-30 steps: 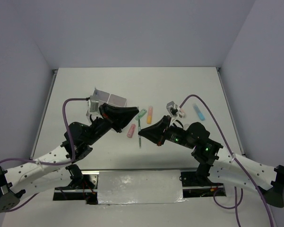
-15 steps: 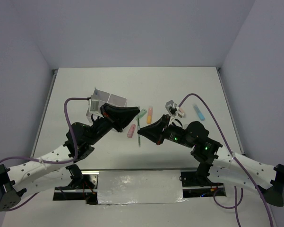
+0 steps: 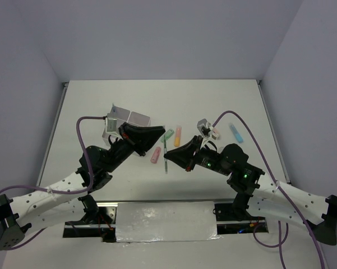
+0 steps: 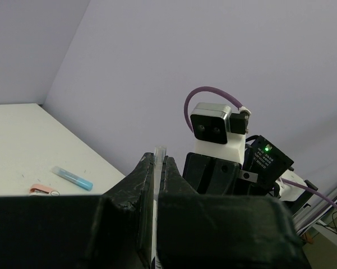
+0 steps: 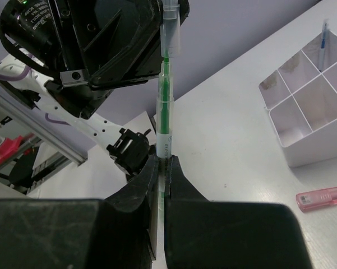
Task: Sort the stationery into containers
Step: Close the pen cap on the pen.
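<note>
Both arms meet over the middle of the bench (image 3: pixel 157 95), tips facing each other.

Right end effector (image 5: pixel 162 168): clenched on the lower part of a thin green pen (image 5: pixel 166 95). The fingers press flat on either side of the barrel.

Left end effector (image 4: pixel 157 168): clenched on the other end of the same pen, at its clear cap. In the left wrist view the clear tip stands just above the closed fingers.

The pen is held between the two end effectors, off the bench. In the top view it lies just right of the pink marker (image 3: pixel 156 156).

The divided box (image 5: pixel 314 140) sits on the bench at centre-left, partly hidden by the left arm in the top view. In the right wrist view a thin blue pen (image 5: pixel 323 38) stands tilted in one of its far compartments. The near compartments show nothing inside from this angle.

Loose on the bench:
- The pink marker lies near the box.
- The green marker (image 3: pixel 168 134) and the orange-yellow marker (image 3: pixel 178 135) lie side by side beyond the held pen.
- The blue marker (image 3: pixel 235 133) lies well to the right.
</note>
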### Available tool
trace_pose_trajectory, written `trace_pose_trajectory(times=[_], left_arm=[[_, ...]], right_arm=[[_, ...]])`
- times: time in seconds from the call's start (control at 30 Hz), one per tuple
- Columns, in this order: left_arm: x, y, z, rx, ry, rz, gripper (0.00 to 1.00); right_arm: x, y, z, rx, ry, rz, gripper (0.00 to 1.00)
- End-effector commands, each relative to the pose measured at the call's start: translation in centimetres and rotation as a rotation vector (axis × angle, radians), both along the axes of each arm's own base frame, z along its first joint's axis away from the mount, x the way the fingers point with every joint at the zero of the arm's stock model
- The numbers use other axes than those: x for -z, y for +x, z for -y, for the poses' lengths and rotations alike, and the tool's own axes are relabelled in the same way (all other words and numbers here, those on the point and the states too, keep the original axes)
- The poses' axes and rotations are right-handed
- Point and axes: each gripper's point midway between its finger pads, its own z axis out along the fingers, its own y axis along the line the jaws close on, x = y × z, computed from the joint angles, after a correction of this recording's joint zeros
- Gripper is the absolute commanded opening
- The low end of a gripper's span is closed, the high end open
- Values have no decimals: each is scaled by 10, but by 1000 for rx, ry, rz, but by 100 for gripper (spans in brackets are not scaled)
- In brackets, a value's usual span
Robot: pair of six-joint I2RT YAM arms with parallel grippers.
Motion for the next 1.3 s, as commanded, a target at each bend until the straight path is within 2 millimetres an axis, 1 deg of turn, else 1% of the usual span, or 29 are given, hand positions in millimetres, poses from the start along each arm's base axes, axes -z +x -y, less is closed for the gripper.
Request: trace_pose_trajectory(times=[0.0,0.33,0.73,0.87,1.03,1.27], left_arm=[[-21,-3,-11,-13,-81,32,0],[-20,-4,-7,16,-92,2,0],[-5,1,4,47,-74,-80,0],[1,1,4,50,-69,-95,0],[8,0,5,60,-64,-116,0],[0,-3,1,59,-71,-96,0]], right_arm=[[-30,-3,1,-1,54,54,0],[-36,0,3,19,50,72,0],[-41,6,6,53,31,103,0],[-48,8,9,71,30,123,0],[-52,13,12,104,25,133,0],[-45,20,9,127,0,111,0]])
